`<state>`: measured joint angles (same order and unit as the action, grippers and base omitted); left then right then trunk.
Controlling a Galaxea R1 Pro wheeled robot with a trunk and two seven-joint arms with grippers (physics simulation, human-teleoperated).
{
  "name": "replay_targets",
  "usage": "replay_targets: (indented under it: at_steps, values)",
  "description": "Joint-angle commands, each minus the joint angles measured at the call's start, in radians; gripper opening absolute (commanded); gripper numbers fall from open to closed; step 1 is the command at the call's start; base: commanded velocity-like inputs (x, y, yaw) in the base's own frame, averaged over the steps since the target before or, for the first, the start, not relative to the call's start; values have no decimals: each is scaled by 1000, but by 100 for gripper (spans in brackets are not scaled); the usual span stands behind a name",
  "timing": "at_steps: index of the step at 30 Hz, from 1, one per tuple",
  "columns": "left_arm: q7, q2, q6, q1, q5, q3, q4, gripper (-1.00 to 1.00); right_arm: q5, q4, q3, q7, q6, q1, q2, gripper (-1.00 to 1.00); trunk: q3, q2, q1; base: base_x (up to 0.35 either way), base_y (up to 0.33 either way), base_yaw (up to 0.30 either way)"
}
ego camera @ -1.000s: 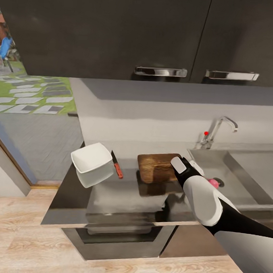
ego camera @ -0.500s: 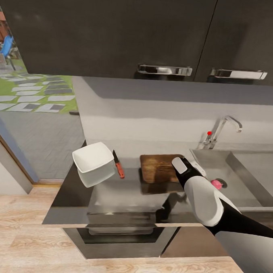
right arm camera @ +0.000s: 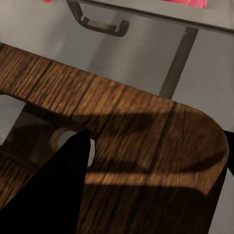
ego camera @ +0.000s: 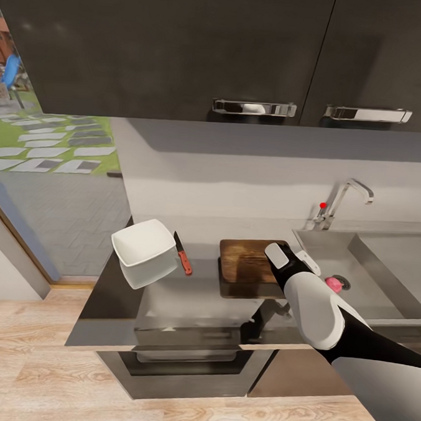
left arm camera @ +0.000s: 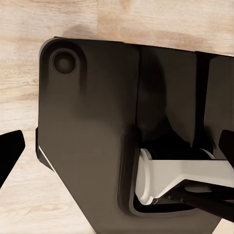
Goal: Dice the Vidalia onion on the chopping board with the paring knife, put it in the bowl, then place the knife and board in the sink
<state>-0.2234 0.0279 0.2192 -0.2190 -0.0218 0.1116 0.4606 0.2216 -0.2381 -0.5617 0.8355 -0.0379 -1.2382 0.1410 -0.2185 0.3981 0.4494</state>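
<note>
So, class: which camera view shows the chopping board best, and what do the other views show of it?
The head view: the whole chopping board is held just above the countertop between the knife and the sink, partly hidden by the right arm. The right wrist view shows its wood grain close up. The left wrist view faces the floor.

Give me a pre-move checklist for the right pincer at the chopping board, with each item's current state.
1. Chopping board on the countertop beside the sink: not yet, it is held just above.
2. Right pincer at the board's sink-side edge: ok. The right wrist view shows the board close between the dark fingers.
3. Firm grip on the board: cannot tell, the contact is not visible.
4. Paring knife clear of the board, lying between it and the bowl: ok.
5. Pink object in the sink basin, presumably the onion, not yet taken out: not ok for dicing.
6. Left pincer free: ok; it is open over the robot's own dark base.
</note>
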Motion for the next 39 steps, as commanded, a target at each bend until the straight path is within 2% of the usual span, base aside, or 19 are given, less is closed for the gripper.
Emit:
replay_targets:
  at_steps: [1,12,30,39]
  values:
    - [-10,1,-1,0,-2,8,1,100,10,-1,5,4,-4,0,0,-100,-2,2,1,0,0,0]
    - [-10,1,-1,0,-2,8,1,100,10,-1,5,4,-5,2,0,-100,-3,2,1,0,0,0]
    - [-10,1,-1,0,-3,8,1,100,11,-3,5,4,-5,11,0,-100,-28,2,1,0,0,0]
    - [-10,1,-1,0,-3,8,1,100,11,-3,5,4,-4,11,0,-100,-30,2,1,0,0,0]
